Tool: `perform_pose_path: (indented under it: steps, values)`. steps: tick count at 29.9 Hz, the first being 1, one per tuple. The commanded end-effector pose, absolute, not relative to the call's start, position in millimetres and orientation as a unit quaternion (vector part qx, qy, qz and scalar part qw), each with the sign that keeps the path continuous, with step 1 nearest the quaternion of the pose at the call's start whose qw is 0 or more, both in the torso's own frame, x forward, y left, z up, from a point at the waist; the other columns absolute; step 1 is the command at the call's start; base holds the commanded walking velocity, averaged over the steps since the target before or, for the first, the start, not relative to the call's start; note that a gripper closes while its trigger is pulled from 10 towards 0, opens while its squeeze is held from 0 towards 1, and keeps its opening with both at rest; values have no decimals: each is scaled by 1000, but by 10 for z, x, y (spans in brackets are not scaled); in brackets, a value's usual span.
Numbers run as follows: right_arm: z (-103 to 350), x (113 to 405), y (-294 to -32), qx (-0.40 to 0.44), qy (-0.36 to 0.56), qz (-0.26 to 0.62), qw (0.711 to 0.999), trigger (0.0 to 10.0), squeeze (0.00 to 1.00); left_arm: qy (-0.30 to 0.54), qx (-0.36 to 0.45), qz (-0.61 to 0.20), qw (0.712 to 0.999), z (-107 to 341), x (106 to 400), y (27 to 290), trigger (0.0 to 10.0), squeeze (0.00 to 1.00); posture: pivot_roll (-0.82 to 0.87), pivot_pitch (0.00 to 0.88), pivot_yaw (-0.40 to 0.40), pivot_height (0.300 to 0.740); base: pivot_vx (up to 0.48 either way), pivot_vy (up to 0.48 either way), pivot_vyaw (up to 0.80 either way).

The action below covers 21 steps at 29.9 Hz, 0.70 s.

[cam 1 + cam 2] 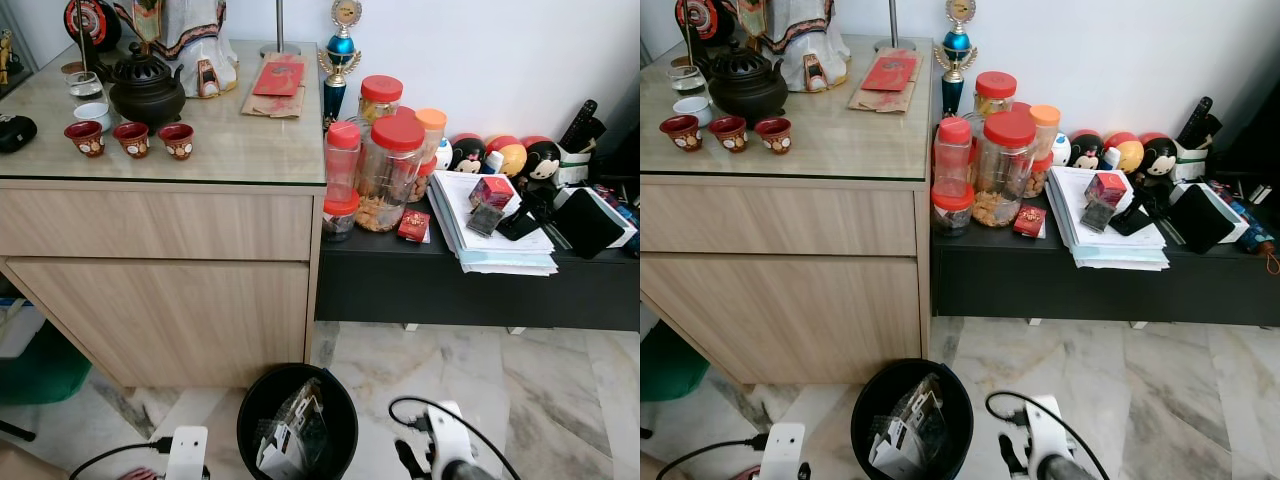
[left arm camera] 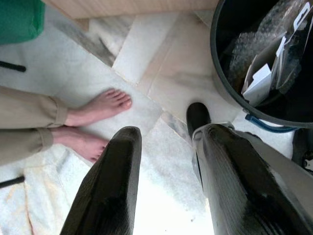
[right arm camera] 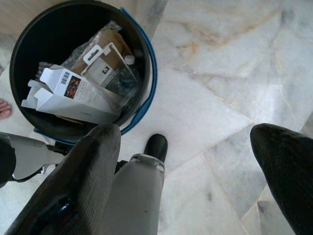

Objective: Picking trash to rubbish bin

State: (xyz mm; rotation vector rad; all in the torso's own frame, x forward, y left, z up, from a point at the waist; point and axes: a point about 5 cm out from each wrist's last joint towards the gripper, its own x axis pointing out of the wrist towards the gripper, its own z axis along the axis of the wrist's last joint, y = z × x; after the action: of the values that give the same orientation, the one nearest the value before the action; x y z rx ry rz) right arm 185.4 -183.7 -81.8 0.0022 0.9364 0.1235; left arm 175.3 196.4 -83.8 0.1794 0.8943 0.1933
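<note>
Round black plastic rubbish bin [image 1: 297,420] stands on the pale veined marble floor [image 1: 560,400] right in front of me, near the foot of a light wood-grain cabinet [image 1: 160,270]. Inside it: a folded white cardboard box [image 3: 68,95], clear crinkled plastic packaging [image 3: 110,68] and other scraps, filling the lower part. A blue band runs along the bin's rim on one side.

My left gripper [image 2: 166,186] hangs low beside the bin, its glossy black fingers [image 2: 110,191] spread apart, holding nothing. My right gripper [image 3: 195,181] hangs on the bin's other side, fingers wide apart, also unloaded.

A person's bare feet [image 2: 100,110] and tan trouser cuffs rest on the marble to my left.

On the low black shelf [image 1: 480,285] to the far right: clear plastic jars with red lids [image 1: 385,170] holding snacks, and a stack of white papers [image 1: 495,235].
</note>
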Motion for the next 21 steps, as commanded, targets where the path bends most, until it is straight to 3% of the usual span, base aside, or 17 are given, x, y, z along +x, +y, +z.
perform_pose_path:
  steps: [1, 21]
  values:
    - [-821, 1842, -1868, 7, 451, 47, 891, 10000, 0, 439, 92, 92, 889, -855, 1727, 1952, 10000, 0, 44, 89, -74, 740, 0, 0, 0]
    - [-776, 1943, -1813, 13, 437, 50, 898, 10000, 0, 428, 93, 74, 896, -843, 1764, 1880, 10000, 0, 44, 87, -76, 740, 0, 0, 0]
